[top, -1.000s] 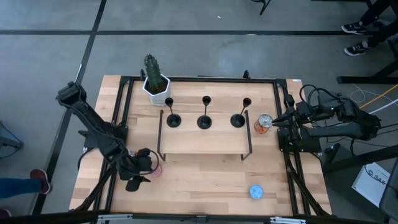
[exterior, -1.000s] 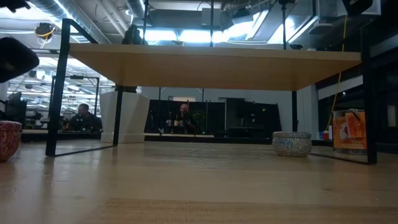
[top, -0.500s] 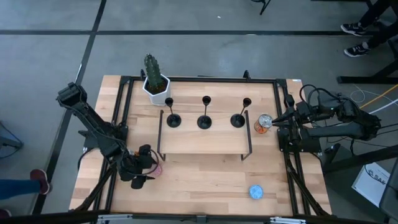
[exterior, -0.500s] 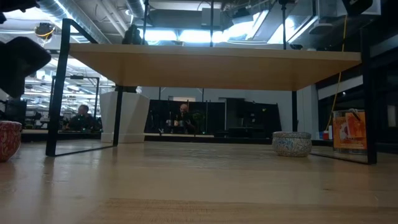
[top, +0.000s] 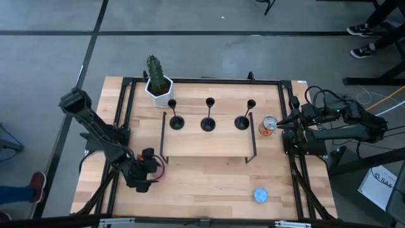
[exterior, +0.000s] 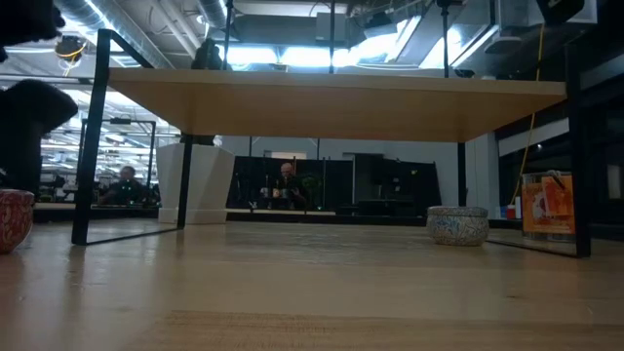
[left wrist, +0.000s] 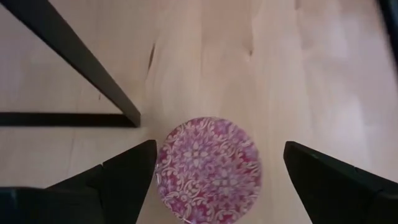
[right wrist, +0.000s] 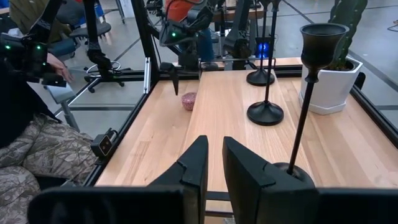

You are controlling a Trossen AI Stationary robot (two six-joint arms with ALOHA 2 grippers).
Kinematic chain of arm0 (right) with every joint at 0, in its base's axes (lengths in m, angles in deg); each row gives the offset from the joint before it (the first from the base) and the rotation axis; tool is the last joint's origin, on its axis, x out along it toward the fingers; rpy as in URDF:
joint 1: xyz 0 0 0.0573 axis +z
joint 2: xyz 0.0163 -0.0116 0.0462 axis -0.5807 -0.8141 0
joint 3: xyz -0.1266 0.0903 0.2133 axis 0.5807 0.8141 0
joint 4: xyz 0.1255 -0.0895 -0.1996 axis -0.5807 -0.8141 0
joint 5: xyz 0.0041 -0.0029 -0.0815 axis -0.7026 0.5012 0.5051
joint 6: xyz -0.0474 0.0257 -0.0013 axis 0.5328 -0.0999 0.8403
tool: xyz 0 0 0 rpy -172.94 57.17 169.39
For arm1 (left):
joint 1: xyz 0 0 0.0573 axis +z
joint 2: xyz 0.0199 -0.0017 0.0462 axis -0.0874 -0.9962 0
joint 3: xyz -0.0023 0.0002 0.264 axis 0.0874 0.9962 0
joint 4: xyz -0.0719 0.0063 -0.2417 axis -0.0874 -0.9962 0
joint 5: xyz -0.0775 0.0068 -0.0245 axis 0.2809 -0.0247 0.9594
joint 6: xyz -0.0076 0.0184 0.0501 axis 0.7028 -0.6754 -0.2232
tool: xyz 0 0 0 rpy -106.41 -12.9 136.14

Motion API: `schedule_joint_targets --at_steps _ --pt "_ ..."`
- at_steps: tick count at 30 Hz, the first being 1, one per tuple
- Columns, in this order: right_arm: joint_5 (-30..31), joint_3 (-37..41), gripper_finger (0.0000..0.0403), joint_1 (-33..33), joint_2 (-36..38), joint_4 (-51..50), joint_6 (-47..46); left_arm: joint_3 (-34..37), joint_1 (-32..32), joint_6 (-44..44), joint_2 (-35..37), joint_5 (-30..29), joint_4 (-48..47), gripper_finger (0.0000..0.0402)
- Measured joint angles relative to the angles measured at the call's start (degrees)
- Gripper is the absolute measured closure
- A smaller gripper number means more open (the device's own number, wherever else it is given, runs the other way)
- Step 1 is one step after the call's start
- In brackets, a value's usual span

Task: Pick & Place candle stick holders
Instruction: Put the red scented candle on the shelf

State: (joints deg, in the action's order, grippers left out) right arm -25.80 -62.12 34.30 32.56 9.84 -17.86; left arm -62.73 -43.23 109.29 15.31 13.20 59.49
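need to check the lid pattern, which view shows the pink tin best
The left wrist view: the pink tin fills the middle, its floral lid plain between the open left gripper fingers. The high view shows only a sliver beside that gripper, the low view its side at the edge, the right wrist view a distant speck.

Robotics lab: framed test table (top: 209,171), concrete floor (top: 221,50), seated people (exterior: 127,183).

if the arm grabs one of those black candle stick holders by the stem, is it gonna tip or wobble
Probably a bit tippy: each candle stick holder is tall and slim, with a thin stem. The wide flat base should steady it once set down. It looks rigid, likely metal, so the stem may slip or swing in a loose grip.
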Motion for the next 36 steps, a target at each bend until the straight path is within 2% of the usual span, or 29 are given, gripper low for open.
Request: schedule_joint_targets --at_steps 10,21,31,36 --pt "-0.03 0.0 0.035 0.0 0.0 0.0 0.0 0.0 0.0 1.33 -6.61 1.61 1.24 0.0052" --pt "-0.01 0.0 0.035 0.01 0.0 -0.02 0.0 0.0 -0.01 4.43 -7.39 1.06 1.51 0.0053" --pt "0.03 0.0 0.035 0.0 0.0 0.0 0.0 -0.02 -0.02 5.39 -7.39 -0.45 1.6 0.011" --pt "0.19 0.0 0.035 0.0 0.0 -0.01 0.0 -0.04 -0.02 3.95 -7.39 -0.44 1.73 0.0112"
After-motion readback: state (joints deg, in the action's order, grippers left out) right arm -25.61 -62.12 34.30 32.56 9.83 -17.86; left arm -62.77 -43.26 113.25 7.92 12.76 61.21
